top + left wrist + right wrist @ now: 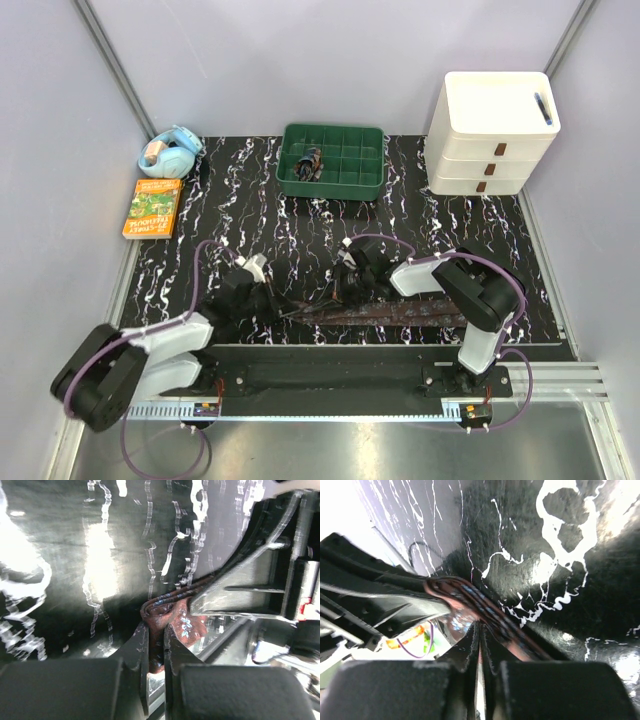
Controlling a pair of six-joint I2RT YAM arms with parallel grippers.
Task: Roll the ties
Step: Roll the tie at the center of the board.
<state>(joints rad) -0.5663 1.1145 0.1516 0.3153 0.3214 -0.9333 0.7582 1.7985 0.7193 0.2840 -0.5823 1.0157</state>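
Note:
A dark brown tie (400, 312) with a reddish pattern lies stretched along the near edge of the black marbled mat (250, 210). Its left end is folded over. In the left wrist view that folded end (187, 625) sits between the fingers of my left gripper (156, 627), which is shut on it. My left gripper (287, 305) and right gripper (348, 290) meet over this end. In the right wrist view the layered tie (490, 612) crosses the tips of my right gripper (480, 625), whose jaws are pressed together on its edge. Another tie (312, 163) lies rolled in the green tray (365, 185).
The green compartment tray stands at the back middle of the mat. A white drawer unit (492, 130) is at the back right. An orange book (153, 207) and a blue object (170, 153) lie on the mat at the left. Purple cables (205, 255) loop over both arms.

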